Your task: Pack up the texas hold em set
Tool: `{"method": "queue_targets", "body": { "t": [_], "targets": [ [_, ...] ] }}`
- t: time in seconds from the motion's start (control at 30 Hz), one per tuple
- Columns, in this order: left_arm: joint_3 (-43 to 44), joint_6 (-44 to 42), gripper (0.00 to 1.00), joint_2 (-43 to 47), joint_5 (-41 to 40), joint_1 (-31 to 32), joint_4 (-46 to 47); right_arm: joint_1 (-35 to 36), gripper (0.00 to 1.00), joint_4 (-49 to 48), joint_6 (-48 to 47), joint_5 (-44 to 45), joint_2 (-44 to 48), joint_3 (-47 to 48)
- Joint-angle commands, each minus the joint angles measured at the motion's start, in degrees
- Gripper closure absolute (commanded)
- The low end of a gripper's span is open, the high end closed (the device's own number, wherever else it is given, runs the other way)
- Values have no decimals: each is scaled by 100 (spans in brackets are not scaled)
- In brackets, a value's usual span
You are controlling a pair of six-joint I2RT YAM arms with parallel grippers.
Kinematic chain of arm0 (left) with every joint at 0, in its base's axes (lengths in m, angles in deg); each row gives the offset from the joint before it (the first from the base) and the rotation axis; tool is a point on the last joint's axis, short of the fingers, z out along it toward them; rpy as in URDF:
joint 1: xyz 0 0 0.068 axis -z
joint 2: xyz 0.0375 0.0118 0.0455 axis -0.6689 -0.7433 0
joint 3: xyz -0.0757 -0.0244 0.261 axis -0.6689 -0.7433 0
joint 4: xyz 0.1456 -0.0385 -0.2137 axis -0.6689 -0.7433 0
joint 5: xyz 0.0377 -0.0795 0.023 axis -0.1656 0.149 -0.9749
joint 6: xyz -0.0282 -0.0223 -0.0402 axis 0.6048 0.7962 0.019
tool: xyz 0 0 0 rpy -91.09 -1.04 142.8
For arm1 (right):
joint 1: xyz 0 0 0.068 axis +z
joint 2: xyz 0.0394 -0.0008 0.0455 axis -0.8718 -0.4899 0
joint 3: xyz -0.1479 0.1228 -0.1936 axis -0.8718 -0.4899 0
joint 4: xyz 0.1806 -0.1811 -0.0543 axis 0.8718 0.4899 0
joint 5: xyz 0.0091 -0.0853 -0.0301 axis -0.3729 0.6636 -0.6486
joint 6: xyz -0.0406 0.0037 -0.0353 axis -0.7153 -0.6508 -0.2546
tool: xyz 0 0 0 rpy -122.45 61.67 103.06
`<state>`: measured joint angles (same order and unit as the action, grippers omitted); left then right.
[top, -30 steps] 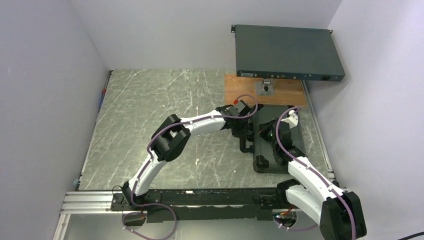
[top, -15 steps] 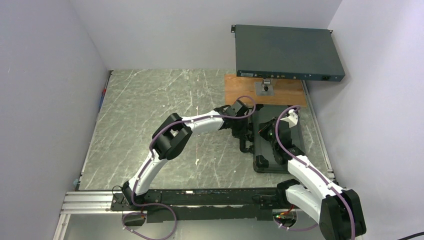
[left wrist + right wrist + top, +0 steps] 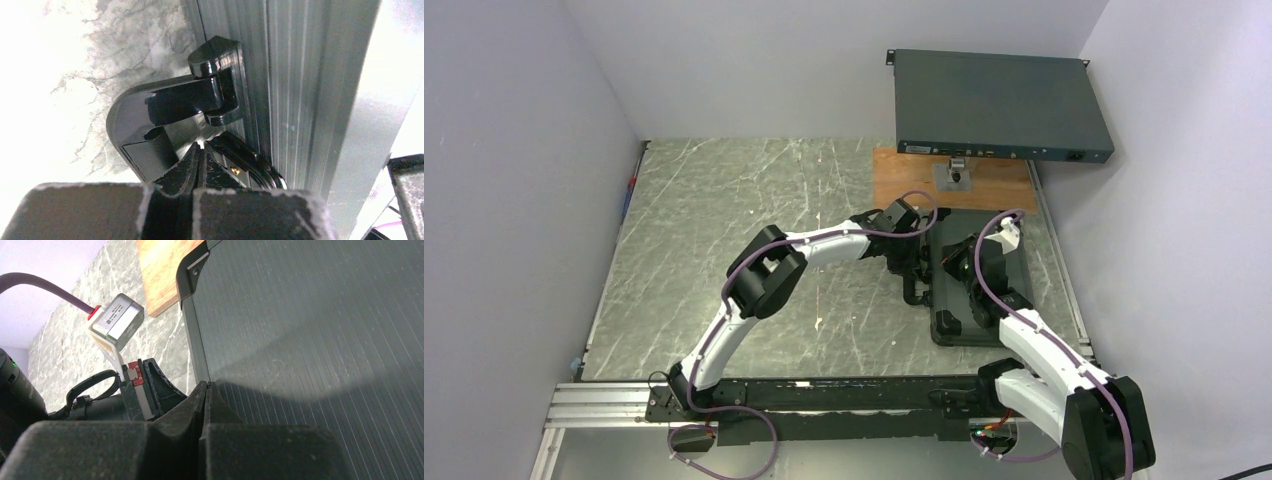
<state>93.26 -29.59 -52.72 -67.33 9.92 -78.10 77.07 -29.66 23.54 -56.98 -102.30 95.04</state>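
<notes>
The texas hold em set's case (image 3: pixel 952 330) lies shut on the right of the table, so its contents are hidden. Its black handle (image 3: pixel 913 294) sticks out on its left side. My left gripper (image 3: pixel 914 268) is shut and holds nothing. Its tips (image 3: pixel 201 150) sit against the ribbed side of the case (image 3: pixel 300 75), between the handle (image 3: pixel 170 107) and a black latch (image 3: pixel 250 160). My right gripper (image 3: pixel 964 268) is shut too, and nothing is between its fingers. Its tips (image 3: pixel 206 386) rest low on the ribbed lid (image 3: pixel 310 315), near the lid's left edge.
A wooden board (image 3: pixel 904 175) lies just behind the case, with a small metal fitting (image 3: pixel 954 175) on it. A large dark rack-mount box (image 3: pixel 999 105) stands at the back right. Walls close in the table on the left, back and right.
The left arm's wrist has crept slightly to the left along the case's side. The case and the right arm stay as they were.
</notes>
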Motion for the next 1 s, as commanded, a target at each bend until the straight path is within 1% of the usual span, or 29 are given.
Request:
{"method": "queue_targets", "body": {
  "t": [0.0,0.1,0.17,0.47,0.6,0.7,0.8,0.9,0.97],
  "targets": [
    [-102,-794,100,251,-509,326,262,72,100,1593,-211,-583,-378,-366],
    [-253,-955,100,919,-802,292,-6,74,100,1608,-303,-572,-322,-316],
    [-420,-981,100,1348,-856,252,-38,86,100,1667,-372,-513,-285,-250],
    [-1991,-1024,100,3440,-1085,-1,155,108,100,2161,-399,-343,-30,81],
    [-2658,-1229,100,4539,-1490,-80,-66,329,100,2564,-584,-121,190,420],
    [-3090,-1434,99,5398,-2075,-107,-468,766,100,3020,-714,302,286,866],
    [-3506,-1604,94,6291,-2700,-133,-860,1310,100,3660,-821,698,332,1486],
    [-3884,-1686,80,7211,-3250,-160,-1277,1653,100,4078,-1090,544,438,1956],
    [-4117,-1714,66,7855,-3559,-170,-1463,1737,100,4204,-1312,333,615,2173]
  ]
}}
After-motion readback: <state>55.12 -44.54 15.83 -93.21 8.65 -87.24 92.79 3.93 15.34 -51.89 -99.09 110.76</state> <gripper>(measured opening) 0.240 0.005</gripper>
